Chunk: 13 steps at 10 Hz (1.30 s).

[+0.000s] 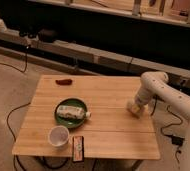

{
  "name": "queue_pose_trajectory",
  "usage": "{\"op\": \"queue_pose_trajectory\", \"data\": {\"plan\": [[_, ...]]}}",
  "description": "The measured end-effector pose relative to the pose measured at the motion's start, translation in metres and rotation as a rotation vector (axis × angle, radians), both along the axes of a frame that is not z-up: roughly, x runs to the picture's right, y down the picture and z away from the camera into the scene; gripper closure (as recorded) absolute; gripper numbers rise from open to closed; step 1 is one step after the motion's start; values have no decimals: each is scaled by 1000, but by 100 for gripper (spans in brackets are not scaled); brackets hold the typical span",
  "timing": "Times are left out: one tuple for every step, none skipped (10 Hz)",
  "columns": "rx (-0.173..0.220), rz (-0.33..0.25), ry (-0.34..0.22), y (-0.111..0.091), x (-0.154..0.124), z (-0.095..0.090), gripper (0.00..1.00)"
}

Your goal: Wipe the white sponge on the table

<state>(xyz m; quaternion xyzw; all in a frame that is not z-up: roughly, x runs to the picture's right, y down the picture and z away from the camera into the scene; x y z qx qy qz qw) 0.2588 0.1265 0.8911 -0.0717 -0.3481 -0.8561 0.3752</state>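
Pincer (135, 106) on sponge (133, 108), table's (108, 92) right edge

Pretty dim, warm yellowish light; table (95, 107) is the brightest bit, background's near black. Whole shot's soft, and gripper (135, 107) at the right edge is blurry.

A green plate (63, 118) sits on the left half of the table, holding a pale wrapped item (72, 111) that lies on its side across the plate. A white cup (58, 136) stands upright just in front of the plate, near the front edge. A small dark rectangular packet (78, 148) lies beside the cup, overhanging the front edge. A small red object (64, 81) lies near the back left edge, well apart from the plate. Black cables (12, 117) run over the floor to the left. A long dark shelf (88, 52) runs behind.

The gripper (134, 107) is low at the right side of the table.
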Motion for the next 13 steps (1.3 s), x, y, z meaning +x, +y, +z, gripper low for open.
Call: {"op": "queue_pose_trajectory", "data": {"plan": [[4, -20, -21, -6, -18, 6, 100], [12, -38, -44, -10, -35, 11, 100], [23, -58, -73, -14, -55, 15, 100], [29, -86, -107, -15, -78, 18, 100], [32, -119, -139, -12, -98, 18, 100], [27, -159, -176, -5, -120, 16, 100], [24, -188, -209, 2, -137, 11, 100], [19, -215, -247, 10, -153, 2, 100], [16, -232, -274, 16, -163, -7, 100], [8, -259, -320, 31, -174, -26, 100], [3, -264, -342, 41, -178, -37, 100], [-6, -256, -367, 55, -179, -51, 100], [-18, -235, -385, 71, -176, -63, 100]]}}
